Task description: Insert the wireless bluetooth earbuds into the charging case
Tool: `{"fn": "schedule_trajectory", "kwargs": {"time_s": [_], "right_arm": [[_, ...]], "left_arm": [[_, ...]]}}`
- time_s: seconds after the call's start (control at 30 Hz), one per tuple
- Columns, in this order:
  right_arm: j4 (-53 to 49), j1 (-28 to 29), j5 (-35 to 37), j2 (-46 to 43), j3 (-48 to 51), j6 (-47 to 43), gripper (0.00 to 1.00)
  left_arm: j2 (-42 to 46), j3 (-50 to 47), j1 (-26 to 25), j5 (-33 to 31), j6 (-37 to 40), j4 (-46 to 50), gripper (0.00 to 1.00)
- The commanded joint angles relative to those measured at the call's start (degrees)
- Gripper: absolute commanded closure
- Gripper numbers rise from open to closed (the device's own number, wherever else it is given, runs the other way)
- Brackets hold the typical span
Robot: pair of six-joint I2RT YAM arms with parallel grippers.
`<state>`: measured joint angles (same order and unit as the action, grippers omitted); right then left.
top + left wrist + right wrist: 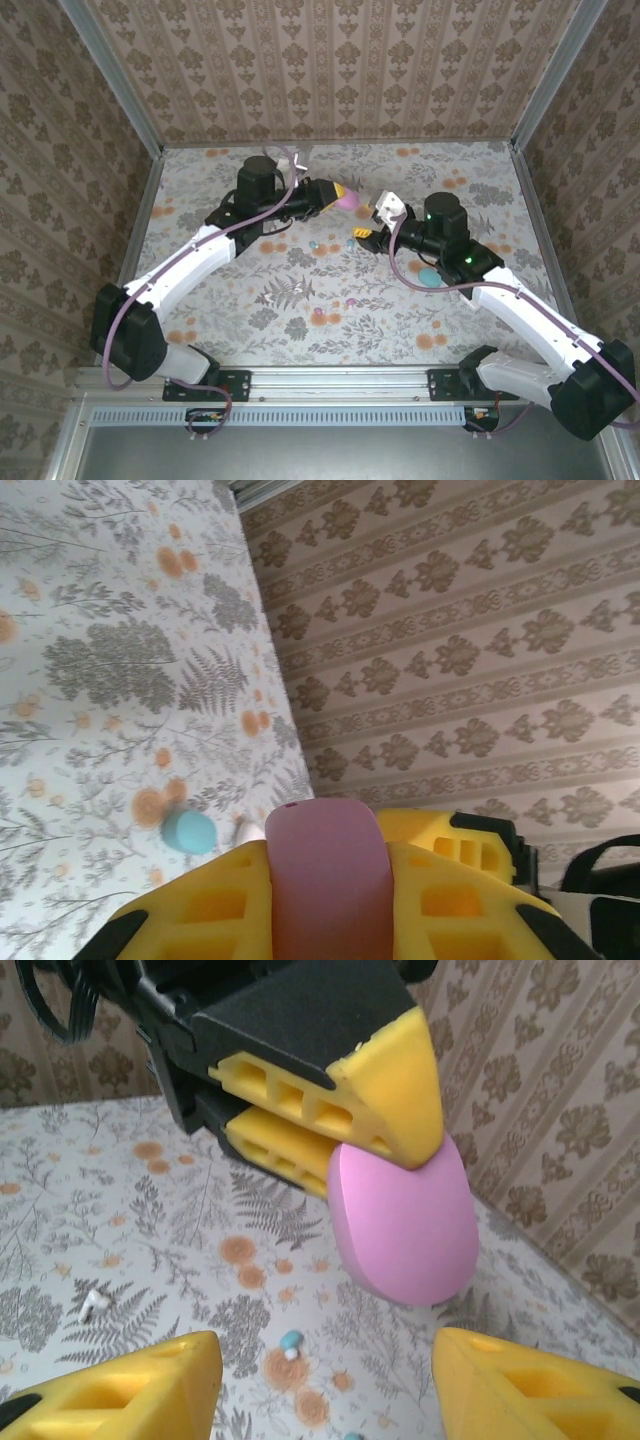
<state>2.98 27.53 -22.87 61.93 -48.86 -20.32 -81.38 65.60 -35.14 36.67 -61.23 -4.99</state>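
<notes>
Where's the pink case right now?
Top view, far centre: pink case clamped in the left gripper, above the table, facing the open right gripper.

Floral table (250,300), patterned walls (340,60), metal rail (340,378)

Pink egg-shaped charging case (405,1220) clamped aloft in left tool (340,192); light-blue earbud (291,1341) loose on tabletop (60,1190) below.

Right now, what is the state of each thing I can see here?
left gripper: shut on the pink case.
pink case: closed, held above the table.
right gripper: open, empty.
blue earbud: loose on the table.
white earbud: loose on the table.
teal case: lying on the table, lid unclear.
</notes>
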Motion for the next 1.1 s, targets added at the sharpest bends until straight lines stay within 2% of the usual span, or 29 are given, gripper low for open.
{"fn": "schedule_trajectory", "kwargs": {"time_s": [0.0, 0.1, 0.23, 0.53, 0.77, 0.93, 1.07], "right_arm": [[5.5, -1.43, -3.37, 0.62, -0.98, 3.37, 0.39], [7.74, -3.04, -6.57, 2.91, -2.68, 7.26, 0.38], [8.31, -4.35, -11.81, 5.37, -4.45, 7.73, 0.38], [8.03, -6.03, -18.62, 10.14, -10.09, 7.41, 0.45], [6.68, -6.22, -20.37, 12.27, -11.73, 7.0, 0.52], [5.54, -6.45, -19.65, 11.07, -10.92, 5.64, 0.48], [0.24, -6.7, -18.9, 10.67, -12.01, 2.33, 0.47]], "left_arm": [[1.85, -1.13, -0.02, 2.36, -5.64, -5.8, 0.95], [2.1, -1.62, -0.11, 2.53, -6.83, -7.48, 0.96], [2.59, -1.47, -0.11, 3.4, -7.15, -7.97, 0.96], [2.93, -2.18, -0.11, 4.35, -8.18, -10.1, 0.96], [3.14, -2.29, -0.11, 4.8, -8.41, -10.48, 0.97], [3.69, -2.59, 0.14, 4.42, -8.21, -10.39, 0.97], [4.08, -2.51, 0.32, 4.31, -8.03, -10.05, 0.97]]}}
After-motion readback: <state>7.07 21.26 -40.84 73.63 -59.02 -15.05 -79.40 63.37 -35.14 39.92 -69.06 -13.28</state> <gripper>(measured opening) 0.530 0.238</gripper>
